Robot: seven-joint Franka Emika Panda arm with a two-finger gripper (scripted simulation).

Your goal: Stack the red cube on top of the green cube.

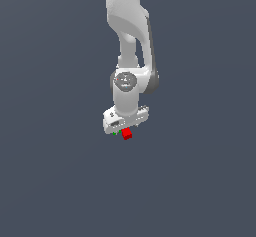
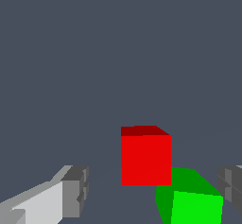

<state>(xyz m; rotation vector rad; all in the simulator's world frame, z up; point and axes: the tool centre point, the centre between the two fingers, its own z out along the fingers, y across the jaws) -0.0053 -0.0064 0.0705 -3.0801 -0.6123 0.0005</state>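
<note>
1. Red cube (image 2: 145, 159): one, bright red, on the plain grey ground. In the wrist view it sits in the gap between the two fingers, nearer neither by much, touching neither. In the exterior view it (image 1: 127, 134) shows just below the gripper's underside.
2. Green cube (image 2: 191, 202): one, bright green, same size as the red. It sits just beside the red cube, partly overlapped by it in the wrist view; contact between the two cannot be told. Only a tiny green speck (image 1: 114, 133) shows in the exterior view, the rest hidden under the gripper.
3. Gripper (image 2: 153, 190): white body, grey fingers (image 2: 75, 190). Jaws spread wide, holding nothing; both cubes lie within the span.
4. Arm (image 1: 129, 56): white, hanging down over the cubes.
</note>
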